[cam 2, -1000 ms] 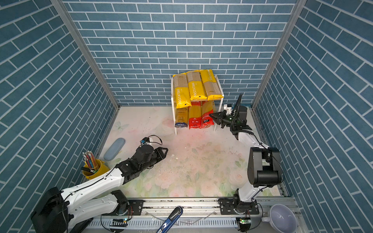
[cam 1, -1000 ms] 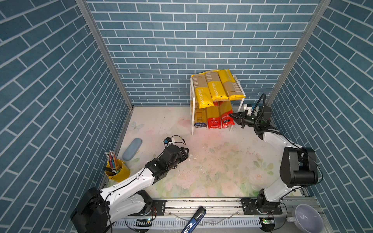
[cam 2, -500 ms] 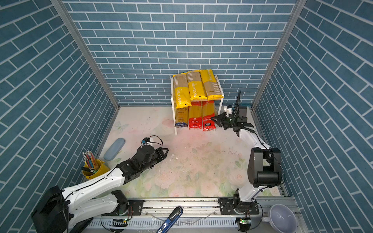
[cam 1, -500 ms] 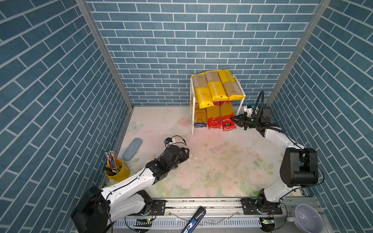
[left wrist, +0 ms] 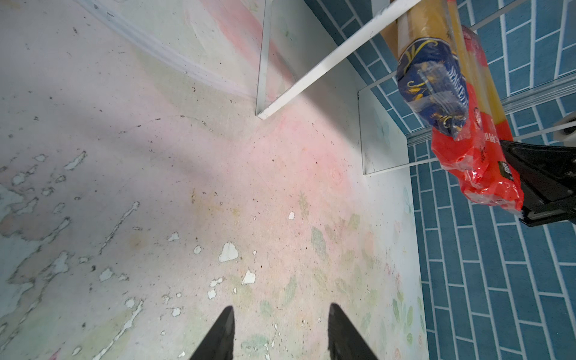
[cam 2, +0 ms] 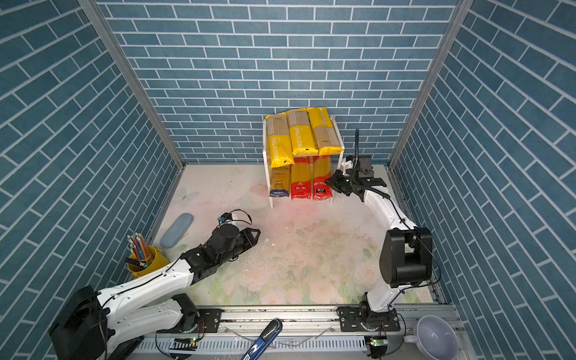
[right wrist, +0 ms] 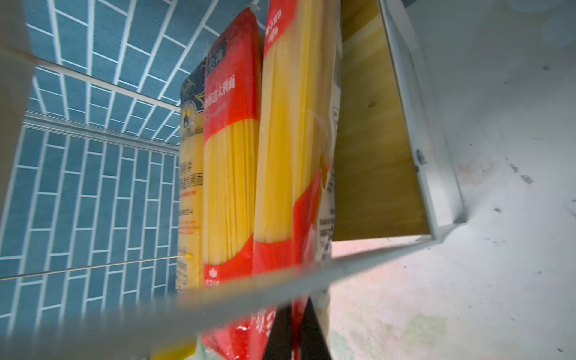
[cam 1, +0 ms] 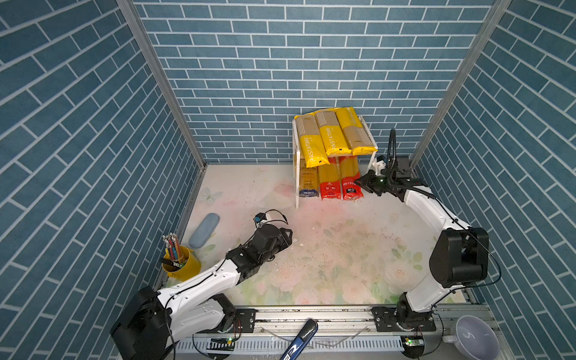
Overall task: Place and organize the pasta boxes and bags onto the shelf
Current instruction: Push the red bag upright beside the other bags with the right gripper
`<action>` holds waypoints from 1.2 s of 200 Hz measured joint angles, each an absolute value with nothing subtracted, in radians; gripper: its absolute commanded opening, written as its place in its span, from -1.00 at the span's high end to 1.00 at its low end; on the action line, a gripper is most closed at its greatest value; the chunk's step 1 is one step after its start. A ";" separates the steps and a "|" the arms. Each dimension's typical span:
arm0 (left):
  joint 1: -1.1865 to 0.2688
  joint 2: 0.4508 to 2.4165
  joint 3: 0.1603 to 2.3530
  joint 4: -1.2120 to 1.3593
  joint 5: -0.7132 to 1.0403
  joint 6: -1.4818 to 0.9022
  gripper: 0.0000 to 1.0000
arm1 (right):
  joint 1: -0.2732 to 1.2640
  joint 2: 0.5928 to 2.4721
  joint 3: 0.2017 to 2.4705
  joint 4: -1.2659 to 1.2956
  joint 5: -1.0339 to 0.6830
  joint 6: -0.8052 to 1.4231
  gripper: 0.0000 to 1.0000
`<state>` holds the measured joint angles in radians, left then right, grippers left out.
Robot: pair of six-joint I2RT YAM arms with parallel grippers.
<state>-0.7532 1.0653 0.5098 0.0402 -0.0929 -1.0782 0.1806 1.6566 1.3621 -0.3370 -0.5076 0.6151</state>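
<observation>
The shelf (cam 1: pixel 295 187) (cam 2: pixel 268 187) stands at the back wall. Three yellow PASTATIME packs (cam 1: pixel 332 134) (cam 2: pixel 297 134) lie across its upper board. On the lower board lie a dark-blue-ended pack (cam 1: pixel 308 184) (left wrist: pixel 433 87), a red-ended pack (cam 1: pixel 329 184) and a second red-ended pack (cam 1: pixel 350 185) (right wrist: pixel 290 156) at the right. My right gripper (cam 1: pixel 358 182) (cam 2: pixel 328 182) (right wrist: pixel 294 336) is shut on the front end of that right red-ended pack, with red film pinched between its fingers. My left gripper (cam 1: pixel 288 238) (left wrist: pixel 282 330) hovers open and empty over the mat, well short of the shelf.
A grey-blue oblong case (cam 1: pixel 204 229) lies near the left wall. Beside it, towards the front, a yellow cup (cam 1: pixel 180 261) holds pencils. A grey bowl (cam 1: pixel 475 338) sits at the front right beyond the rail, where a blue-black handle (cam 1: pixel 299 339) also lies. Brick walls close three sides.
My right gripper has dipped slightly at the shelf's right front corner, and the right red-ended pack's front end has shifted a little with it. The left arm has not moved.
</observation>
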 measured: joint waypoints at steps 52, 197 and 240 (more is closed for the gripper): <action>-0.753 1.065 0.508 0.040 -0.093 -1.081 0.01 | 0.232 1.668 1.391 -0.350 -0.364 0.541 1.00; -0.756 1.095 0.508 0.049 -0.092 -1.084 0.01 | 0.284 1.670 1.400 -0.348 -0.151 0.410 1.00; -0.756 1.106 0.508 0.054 -0.092 -1.084 0.01 | 0.290 1.669 1.400 -0.348 -0.144 0.410 1.00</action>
<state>-0.7563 1.1061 0.5079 0.0536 -0.0917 -1.0840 0.2901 1.6688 1.3998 -0.3477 -0.1436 0.4099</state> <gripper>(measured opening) 0.497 0.060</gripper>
